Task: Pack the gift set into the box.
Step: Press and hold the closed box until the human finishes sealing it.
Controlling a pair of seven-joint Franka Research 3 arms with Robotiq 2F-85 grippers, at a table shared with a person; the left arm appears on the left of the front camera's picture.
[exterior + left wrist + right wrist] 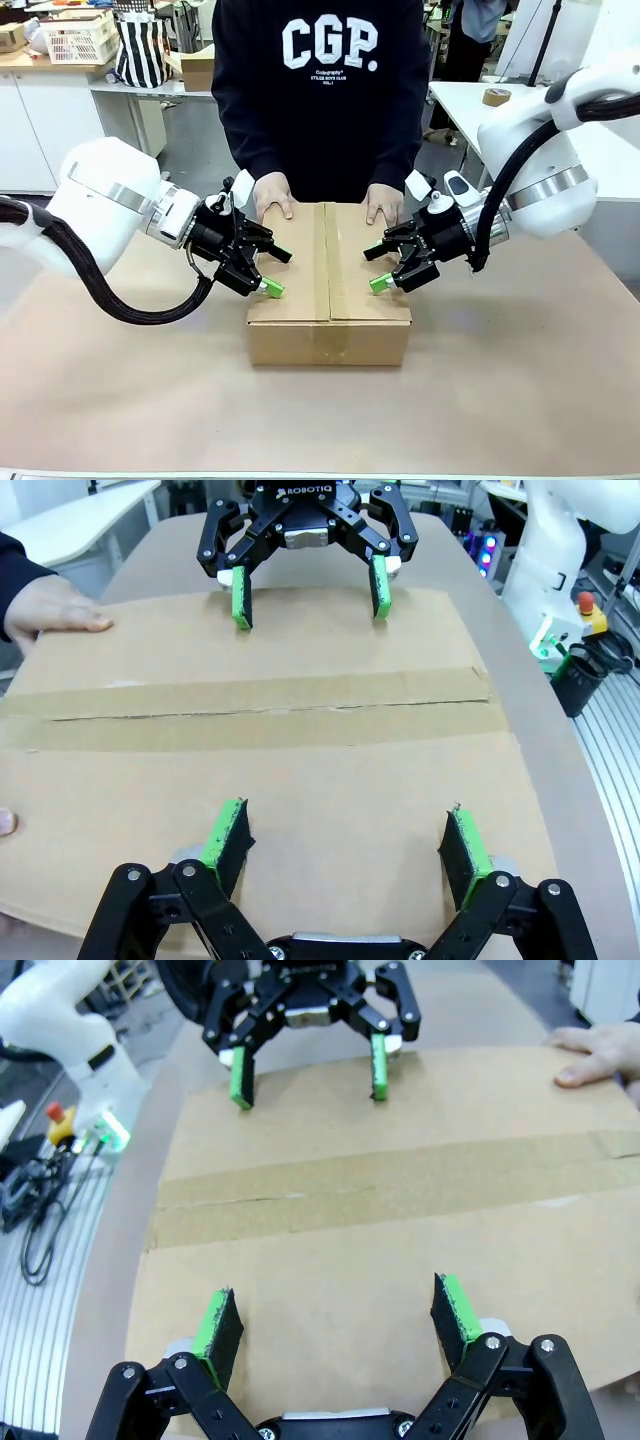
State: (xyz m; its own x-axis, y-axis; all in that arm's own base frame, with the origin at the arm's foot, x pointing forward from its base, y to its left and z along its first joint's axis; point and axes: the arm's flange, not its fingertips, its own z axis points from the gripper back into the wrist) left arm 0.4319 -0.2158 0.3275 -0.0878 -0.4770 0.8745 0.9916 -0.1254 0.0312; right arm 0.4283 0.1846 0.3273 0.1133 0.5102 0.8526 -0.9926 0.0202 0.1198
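The box (pixel 330 262) stands shut in the middle of the table, its top flaps folded flat and a strip of brown tape (pixel 260 712) running along the seam. My left gripper (pixel 277 272) is open over the left half of the lid, green pads down close to the cardboard. Mirroring it over the right half is my right gripper (pixel 376 268), also open. In the left wrist view my left gripper (pixel 345 825) faces the right gripper (pixel 310 592) across the seam. The right wrist view shows the same from the right gripper (pixel 335 1310). The gift set is hidden.
A person in a dark sweatshirt stands at the far side, one hand (pixel 272 196) and the other hand (pixel 383 204) pressing on the lid's far edge. A roll of tape (pixel 496 96) lies on a white table behind. Brown tabletop (pixel 500 380) spreads around the box.
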